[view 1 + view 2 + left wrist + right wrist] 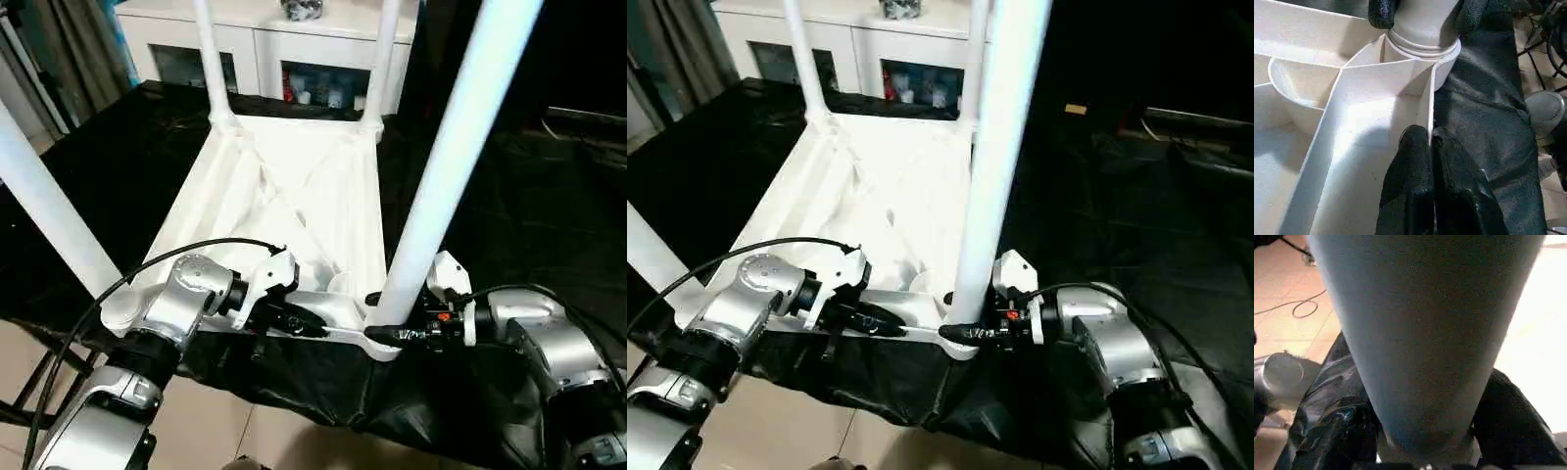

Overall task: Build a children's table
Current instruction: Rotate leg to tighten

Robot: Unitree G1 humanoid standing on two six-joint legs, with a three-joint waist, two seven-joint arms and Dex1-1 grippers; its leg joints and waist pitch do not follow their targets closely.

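Right end effector (pixel 384 315) grips upright leg (pixel 451 166).

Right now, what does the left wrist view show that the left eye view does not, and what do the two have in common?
The left wrist view shows from close by how the left gripper pinches the tabletop's thin rim wall between its shut black fingers, and the ringed collar where the near right leg sits in its corner socket.

The left eye view shows the whole upturned tabletop on the black cloth, all four legs standing up, the white cabinet behind, and the right gripper around the near right leg's base.

Both show that leg, its socket and the ribbed underside.
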